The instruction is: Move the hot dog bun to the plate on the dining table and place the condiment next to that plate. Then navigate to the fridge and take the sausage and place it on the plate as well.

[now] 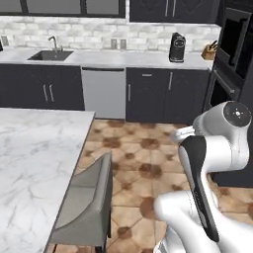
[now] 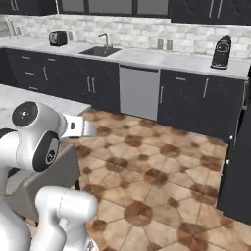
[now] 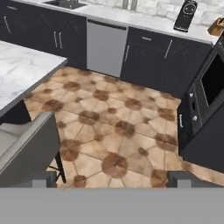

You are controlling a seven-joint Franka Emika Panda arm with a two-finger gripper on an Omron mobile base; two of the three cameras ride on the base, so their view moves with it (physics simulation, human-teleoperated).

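My gripper (image 3: 114, 179) is open, its two dark fingertips (image 3: 43, 178) standing wide apart with nothing between them. It looks down over the brown tiled floor (image 3: 118, 127). A corner of the white marble dining table (image 1: 29, 148) lies at the left, and it also appears in the hand view (image 3: 22, 65) and in the right base view (image 2: 19, 95). The hot dog bun, the plate, the condiment, the fridge and the sausage are out of view.
A grey padded stool (image 1: 89, 197) stands at the table's edge, close to my arm. Dark cabinets with a sink (image 1: 49, 55), a silver dishwasher (image 1: 103, 93) and a black coffee machine (image 1: 177, 47) line the far wall. A black oven stack (image 3: 210, 87) is at the right.
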